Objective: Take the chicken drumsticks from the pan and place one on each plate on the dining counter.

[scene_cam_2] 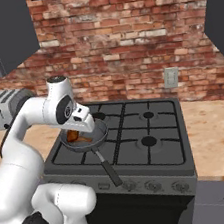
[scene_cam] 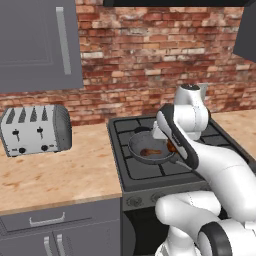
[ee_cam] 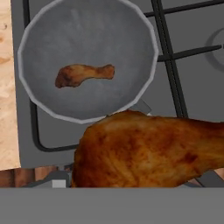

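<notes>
One drumstick lifted, one left in the pan

The hand [scene_cam_2: 76, 134], part open, grips a reddish-brown roasted chicken drumstick [ee_cam: 148, 151] above the black stove [scene_cam_2: 137, 135]. A second small reddish-brown drumstick [ee_cam: 83, 74] lies alone near the middle of the round dark grey frying pan [ee_cam: 48, 39], which sits on a front burner beside the light wooden worktop [scene_cam: 60, 172] carrying a silver toaster [scene_cam: 36, 129].

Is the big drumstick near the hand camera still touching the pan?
Apart. In the hand view, the held drumstick looms close to the camera, while the pan and the other drumstick lie far below.
</notes>
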